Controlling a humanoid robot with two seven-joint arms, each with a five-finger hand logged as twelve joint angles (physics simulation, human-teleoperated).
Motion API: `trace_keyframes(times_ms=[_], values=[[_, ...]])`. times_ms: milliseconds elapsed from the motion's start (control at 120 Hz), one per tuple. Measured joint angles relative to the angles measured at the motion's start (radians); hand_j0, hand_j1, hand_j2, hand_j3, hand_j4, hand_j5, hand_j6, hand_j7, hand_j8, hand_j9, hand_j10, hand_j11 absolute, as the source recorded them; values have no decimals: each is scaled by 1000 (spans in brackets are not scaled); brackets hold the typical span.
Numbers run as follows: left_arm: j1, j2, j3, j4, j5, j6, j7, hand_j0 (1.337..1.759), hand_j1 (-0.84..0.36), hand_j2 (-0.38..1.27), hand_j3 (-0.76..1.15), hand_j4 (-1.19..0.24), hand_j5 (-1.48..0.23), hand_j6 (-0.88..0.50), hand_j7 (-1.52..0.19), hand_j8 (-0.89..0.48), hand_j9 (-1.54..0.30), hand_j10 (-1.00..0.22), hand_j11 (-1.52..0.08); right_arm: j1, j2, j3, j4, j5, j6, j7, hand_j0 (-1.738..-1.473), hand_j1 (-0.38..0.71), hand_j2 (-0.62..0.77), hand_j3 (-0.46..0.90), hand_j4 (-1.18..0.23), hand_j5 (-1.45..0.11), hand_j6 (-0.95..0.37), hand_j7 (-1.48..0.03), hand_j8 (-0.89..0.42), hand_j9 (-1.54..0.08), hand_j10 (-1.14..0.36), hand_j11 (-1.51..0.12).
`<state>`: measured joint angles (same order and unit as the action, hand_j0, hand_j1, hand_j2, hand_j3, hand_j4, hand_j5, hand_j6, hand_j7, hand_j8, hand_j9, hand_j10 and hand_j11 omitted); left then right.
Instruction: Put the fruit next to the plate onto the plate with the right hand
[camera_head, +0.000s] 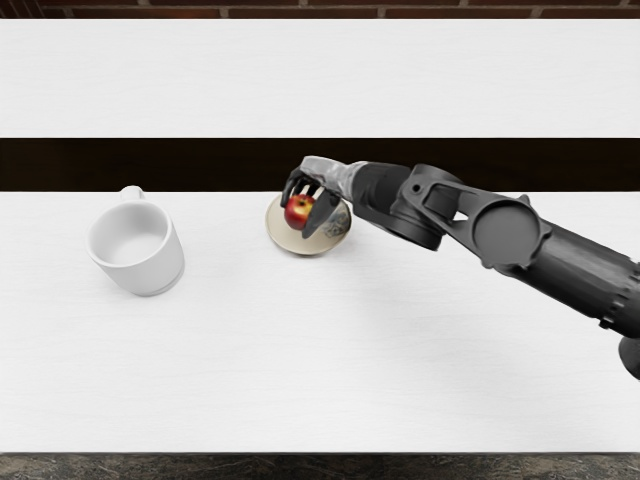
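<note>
The right hand (314, 196) grasps the apple (299, 212) with curled fingers, directly over the plate (296, 244) on the bench (300, 350). I cannot tell if the apple touches the plate. The apple lies under the palm, so I judge that only lowering and letting go remain.
</note>
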<state>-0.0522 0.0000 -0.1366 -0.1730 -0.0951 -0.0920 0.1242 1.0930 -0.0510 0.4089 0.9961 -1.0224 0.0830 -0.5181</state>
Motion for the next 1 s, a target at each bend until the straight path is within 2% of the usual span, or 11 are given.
trace_keyframes(times_ms=[183, 500, 808, 1000], values=[[0, 0, 0, 0, 0, 0, 0, 1658, 349, 0, 0, 0, 0, 0, 0, 0, 0, 0, 0, 1, 2, -2, -4, 0, 6, 0, -1655, 252, 167, 0, -737, -858, -475, -851, -446, -871, -644, -870], [0, 0, 0, 0, 0, 0, 0, 1658, 349, 0, 0, 0, 0, 0, 0, 0, 0, 0, 0, 1, 2, -4, -36, 9, 4, 0, -1657, 142, -16, 0, -463, -581, -409, -578, -401, -584, -442, -584], [0, 0, 0, 0, 0, 0, 0, 1658, 349, 0, 0, 0, 0, 0, 0, 0, 0, 0, 0, 2, -9, 3, -39, 21, 6, 0, -1658, 40, -50, 0, -337, -433, -325, -432, -323, -433, -332, -433], [0, 0, 0, 0, 0, 0, 0, 1658, 349, 0, 0, 0, 0, 0, 0, 0, 0, 0, 0, 3, -46, 9, -31, 90, 27, 1, -1658, -60, -42, 0, -247, -319, -243, -318, -242, -319, -245, -319]])
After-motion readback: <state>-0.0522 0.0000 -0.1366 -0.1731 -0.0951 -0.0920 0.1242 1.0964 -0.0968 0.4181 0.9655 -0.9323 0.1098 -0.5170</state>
